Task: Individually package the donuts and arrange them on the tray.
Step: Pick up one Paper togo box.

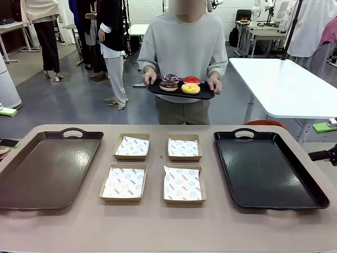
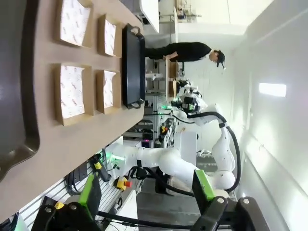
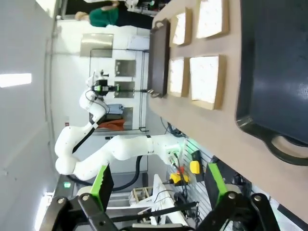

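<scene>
Across the table a person holds a small black serving tray [image 1: 158, 90] carrying the donuts: chocolate [image 1: 168, 85], purple [image 1: 171, 77], red [image 1: 191, 80] and yellow [image 1: 190, 88]. Four paper-lined cardboard boxes lie open and empty mid-table, such as the near-left box [image 1: 123, 183] and the far-right box [image 1: 184, 147]. A brown tray [image 1: 47, 168] lies at the left and a black tray [image 1: 268, 168] at the right, both bare. My left gripper [image 2: 147, 190] is open beside the table's edge, holding nothing. My right gripper [image 3: 159, 180] is likewise open and empty, off the table's edge.
A finger of my left gripper shows at the table's left edge. A white table [image 1: 284, 84] stands behind at the right. In the left wrist view the right arm [image 2: 163, 161] shows beyond the table edge; the right wrist view shows the left arm [image 3: 120, 149].
</scene>
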Tool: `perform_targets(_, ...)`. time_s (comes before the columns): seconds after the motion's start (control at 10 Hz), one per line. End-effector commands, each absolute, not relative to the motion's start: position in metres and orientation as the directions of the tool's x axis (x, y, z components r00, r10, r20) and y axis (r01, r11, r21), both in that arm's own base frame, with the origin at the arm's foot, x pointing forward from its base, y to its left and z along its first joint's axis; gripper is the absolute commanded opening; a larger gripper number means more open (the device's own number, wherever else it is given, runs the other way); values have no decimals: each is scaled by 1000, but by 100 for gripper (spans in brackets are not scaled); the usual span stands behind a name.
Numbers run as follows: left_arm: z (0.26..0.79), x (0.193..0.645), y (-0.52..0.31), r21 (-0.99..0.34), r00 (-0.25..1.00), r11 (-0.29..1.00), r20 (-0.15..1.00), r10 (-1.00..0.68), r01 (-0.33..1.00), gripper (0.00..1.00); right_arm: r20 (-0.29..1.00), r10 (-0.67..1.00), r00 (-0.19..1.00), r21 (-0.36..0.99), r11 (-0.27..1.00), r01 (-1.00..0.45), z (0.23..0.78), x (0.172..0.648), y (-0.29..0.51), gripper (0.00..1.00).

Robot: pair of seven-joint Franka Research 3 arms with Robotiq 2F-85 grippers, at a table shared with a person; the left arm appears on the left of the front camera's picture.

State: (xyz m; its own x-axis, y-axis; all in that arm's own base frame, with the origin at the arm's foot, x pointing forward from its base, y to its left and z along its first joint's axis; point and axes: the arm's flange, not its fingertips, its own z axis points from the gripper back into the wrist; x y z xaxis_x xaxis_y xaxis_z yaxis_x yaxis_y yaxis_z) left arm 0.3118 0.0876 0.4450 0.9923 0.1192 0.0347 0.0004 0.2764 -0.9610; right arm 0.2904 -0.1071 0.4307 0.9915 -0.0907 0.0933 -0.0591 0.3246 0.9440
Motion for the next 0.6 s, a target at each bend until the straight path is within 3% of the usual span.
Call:
perform_targets(0.0,445,298,104,-956,987,292,60,148,14,100,122,-101,987,931,357,-78,431,279,-118,100)
perform_targets(0.5,440,286,136,-935,971,348,21,239,-65,100,96,-162,982,910,414,-20,435,269,-140,100)
